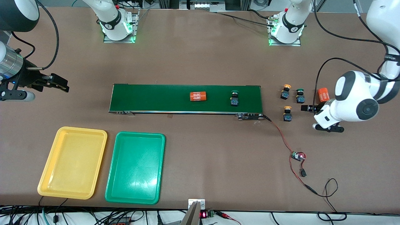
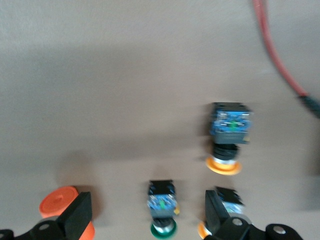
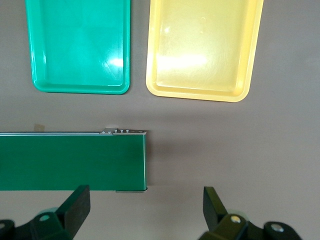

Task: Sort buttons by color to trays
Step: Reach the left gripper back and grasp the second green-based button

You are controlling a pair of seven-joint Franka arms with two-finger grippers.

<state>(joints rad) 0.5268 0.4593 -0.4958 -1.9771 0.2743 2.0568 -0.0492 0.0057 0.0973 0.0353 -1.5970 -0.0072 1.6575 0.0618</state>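
Note:
Three buttons stand on the table past the conveyor's end, toward the left arm's end: a yellow-capped button (image 1: 285,92), a green-capped button (image 1: 300,96) and a second yellow-capped button (image 1: 287,113) nearer the front camera. A fourth, green-capped button (image 1: 234,97) stands on the belt. My left gripper (image 1: 307,108) (image 2: 148,212) is open low beside this group. In its wrist view the green-capped button (image 2: 162,205) sits between the fingers with a gap on each side. My right gripper (image 1: 59,83) (image 3: 146,206) hangs open and empty. The yellow tray (image 1: 72,162) (image 3: 202,50) and green tray (image 1: 136,168) (image 3: 80,45) hold nothing.
A dark-green conveyor belt (image 1: 156,98) (image 3: 70,160) carries an orange cylinder (image 1: 198,96) marked 4680. A second orange cylinder (image 1: 323,94) (image 2: 57,200) lies by the left gripper. A red wire (image 1: 281,134) runs from the belt to a small board (image 1: 298,155).

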